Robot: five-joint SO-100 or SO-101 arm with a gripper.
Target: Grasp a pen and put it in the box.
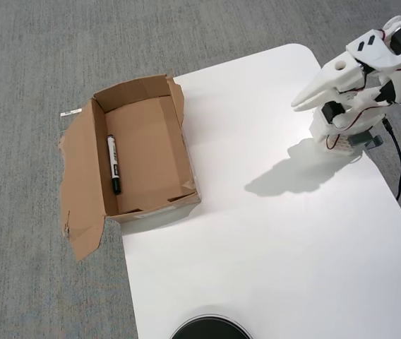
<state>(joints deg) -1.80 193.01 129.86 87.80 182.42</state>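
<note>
The pen, white with a black cap and dark print, lies inside the brown cardboard box, along its left wall in the overhead view. The box sits at the left edge of the white table, with a torn flap splayed out to the left over the grey carpet. My white gripper is far to the right, near the table's upper right corner, folded back near the arm's base. Its fingers point left, look closed together and hold nothing.
The white table runs from the box to the right edge of the view. A black cable hangs by the arm's base. A dark round object shows at the bottom edge. Grey carpet surrounds the table.
</note>
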